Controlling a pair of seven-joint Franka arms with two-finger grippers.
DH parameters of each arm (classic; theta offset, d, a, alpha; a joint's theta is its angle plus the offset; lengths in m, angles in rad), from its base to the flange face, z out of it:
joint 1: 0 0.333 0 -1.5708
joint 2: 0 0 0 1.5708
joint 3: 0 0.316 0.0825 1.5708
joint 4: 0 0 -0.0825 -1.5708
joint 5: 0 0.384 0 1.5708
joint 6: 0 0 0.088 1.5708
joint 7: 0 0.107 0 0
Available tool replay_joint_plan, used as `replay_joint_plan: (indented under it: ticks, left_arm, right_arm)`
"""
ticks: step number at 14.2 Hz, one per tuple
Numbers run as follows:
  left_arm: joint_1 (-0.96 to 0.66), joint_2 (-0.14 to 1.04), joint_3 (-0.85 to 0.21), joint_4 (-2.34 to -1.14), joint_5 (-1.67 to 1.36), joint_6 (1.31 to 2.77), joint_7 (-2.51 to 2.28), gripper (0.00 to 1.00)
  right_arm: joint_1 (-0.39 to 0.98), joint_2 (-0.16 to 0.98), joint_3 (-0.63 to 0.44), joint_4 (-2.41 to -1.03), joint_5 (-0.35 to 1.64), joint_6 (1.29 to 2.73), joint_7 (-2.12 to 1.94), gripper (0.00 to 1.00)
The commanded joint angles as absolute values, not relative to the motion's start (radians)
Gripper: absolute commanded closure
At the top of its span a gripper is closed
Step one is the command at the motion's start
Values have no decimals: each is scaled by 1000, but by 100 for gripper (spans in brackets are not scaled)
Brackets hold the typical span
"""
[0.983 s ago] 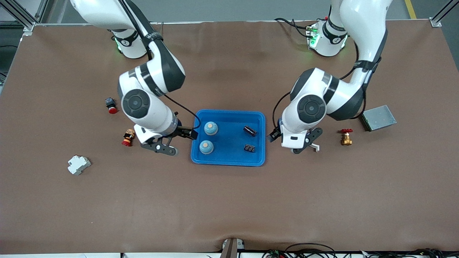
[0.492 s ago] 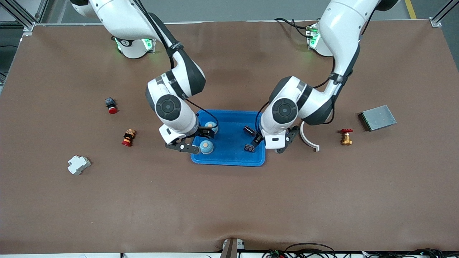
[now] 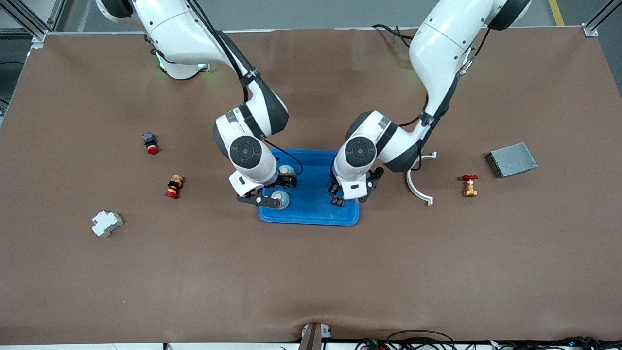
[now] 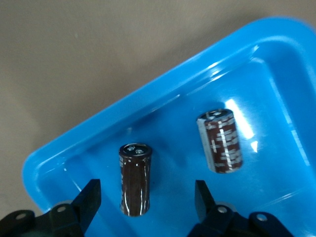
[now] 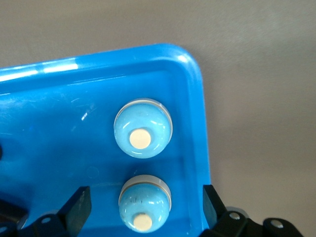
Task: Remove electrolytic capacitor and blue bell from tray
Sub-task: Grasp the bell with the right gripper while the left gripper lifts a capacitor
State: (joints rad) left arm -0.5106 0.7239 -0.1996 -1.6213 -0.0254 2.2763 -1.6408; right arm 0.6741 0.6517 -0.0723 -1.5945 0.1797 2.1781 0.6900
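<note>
Front view | left gripper (image 4: 145, 197) fingers apart over dark cylindrical capacitor (image 4: 135, 179) in blue plastic tray (image 3: 311, 216) | right gripper (image 5: 144, 210) fingers apart over light-blue domed bell (image 5: 144, 203)

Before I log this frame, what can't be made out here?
- Front view: the left arm's wrist covers one capacitor; only the other capacitor peeks out.
- Front view: the right gripper partly hides both bells in the blue tray.
- Left wrist view: the left gripper is cut off by the frame edge.
- Neither wrist view shows the items outside the tray.
</note>
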Motion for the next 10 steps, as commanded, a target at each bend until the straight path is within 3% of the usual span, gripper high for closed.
replay_joint_plan:
  ticks: [1,3,4,5,7,10]
  left_arm:
    - [-520,715,-187,-1661,0,2306,-1664,25]
    - [-522,722,-187,-1670,0,2307,-1664,28]
    - [-529,727,-187,-1671,2,2307,-1664,36]
    - [-532,730,-187,-1669,9,2309,-1666,53]
    - [-532,733,-187,-1669,14,2319,-1667,98]
    - [-523,719,-187,-1666,14,2310,-1683,100]
  right_arm:
    - [706,646,-81,-1635,195,2221,686,0]
    - [707,644,-81,-1652,195,2221,686,0]
    - [716,644,-81,-1660,195,2221,686,0]
    - [721,644,-81,-1664,195,2221,686,0]
    - [732,646,-81,-1670,195,2223,686,0]
    - [736,646,-81,-1695,195,2243,686,0]
